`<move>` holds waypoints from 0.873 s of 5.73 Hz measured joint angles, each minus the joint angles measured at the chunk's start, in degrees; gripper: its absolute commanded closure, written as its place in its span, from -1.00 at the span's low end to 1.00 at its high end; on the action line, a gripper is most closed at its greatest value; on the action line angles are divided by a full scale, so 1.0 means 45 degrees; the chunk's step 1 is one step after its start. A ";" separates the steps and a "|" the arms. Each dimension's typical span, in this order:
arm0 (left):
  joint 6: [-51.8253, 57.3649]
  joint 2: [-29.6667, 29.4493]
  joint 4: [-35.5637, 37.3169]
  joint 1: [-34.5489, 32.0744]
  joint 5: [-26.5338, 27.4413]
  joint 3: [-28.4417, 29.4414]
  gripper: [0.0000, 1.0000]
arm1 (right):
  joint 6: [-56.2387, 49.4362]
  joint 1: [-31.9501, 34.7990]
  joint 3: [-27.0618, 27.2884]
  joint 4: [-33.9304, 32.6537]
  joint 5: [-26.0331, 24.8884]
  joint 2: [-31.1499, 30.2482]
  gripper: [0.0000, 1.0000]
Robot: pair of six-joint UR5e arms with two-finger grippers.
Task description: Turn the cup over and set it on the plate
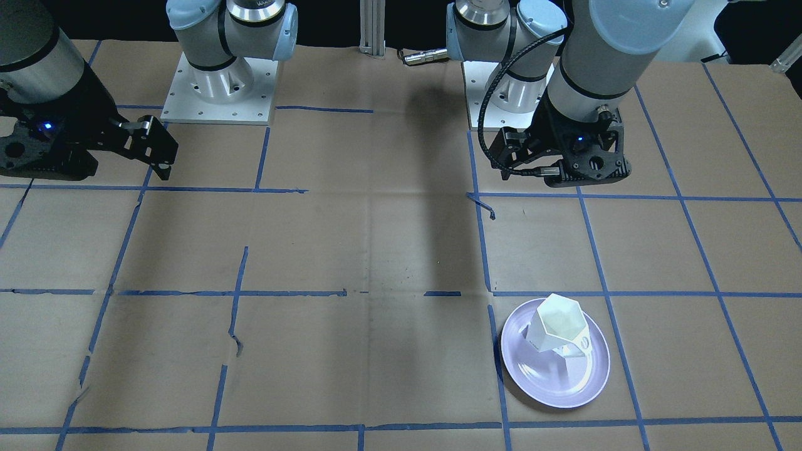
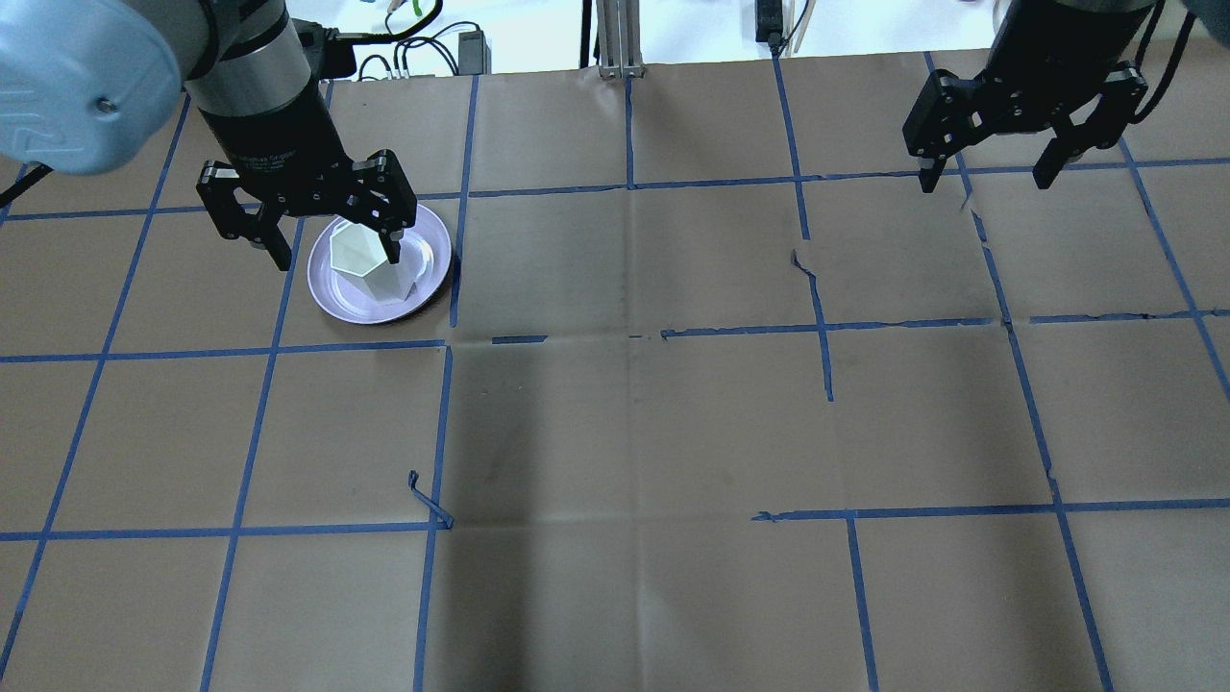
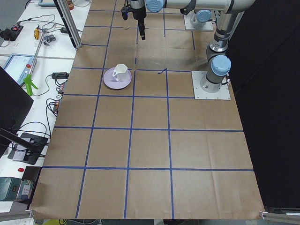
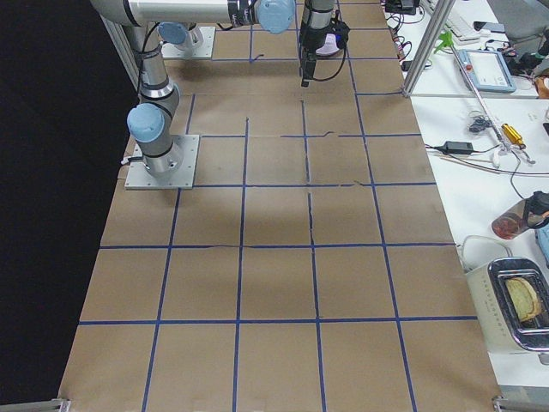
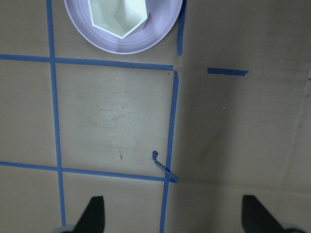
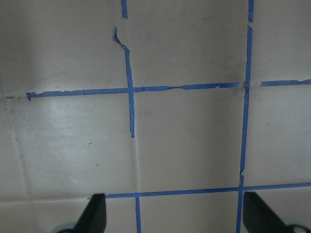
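Nearest the front-facing camera, the plate (image 1: 567, 389) is sitting on the worktop (image 1: 351, 363). The cup (image 1: 556, 326) is standing on it mouth-up, with its handle on the camera's side.

Overhead, the left gripper (image 2: 336, 252) is hanging high, overlapping the cup in this view but not touching it. Its jaws are spread wide and pinching nothing. The right gripper (image 2: 985, 179) is idling far across the worktop, its jaws likewise spread.

From the left end, the plate is lying set in from the operator-side border, with open paper on every side of it. The right-end view is showing only part of the plate, behind the left gripper.

The left wrist camera is looking down past two parted fingertips (image 5: 95, 216), with the cup at the top edge. The right wrist camera is seeing only taped paper.

The cup is looking like glazed ceramic, so probably light, stiff, slick and chippable. Opposite flat facets of its wall are seeming a safer hold than the thin frame handle. The task is appearing done, and a straight lift away is looking free.
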 measured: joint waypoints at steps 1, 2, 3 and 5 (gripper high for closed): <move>0.0061 0.0061 0.0157 0.0028 -0.0117 0.0006 -0.97 | 0.0000 0.0000 0.0000 0.0000 0.0000 0.0000 -1.00; 0.0099 0.0137 0.0501 0.0002 -0.0175 0.0008 -0.96 | 0.0000 0.0000 0.0000 0.0001 0.0000 0.0000 -1.00; 0.0105 0.0177 0.0890 -0.0048 -0.0289 0.0006 -0.94 | 0.0000 0.0000 0.0000 0.0000 0.0000 0.0000 -1.00; 0.0143 0.0209 0.1336 -0.0096 -0.0636 -0.0022 -0.95 | 0.0000 0.0000 0.0000 0.0000 0.0000 0.0001 -1.00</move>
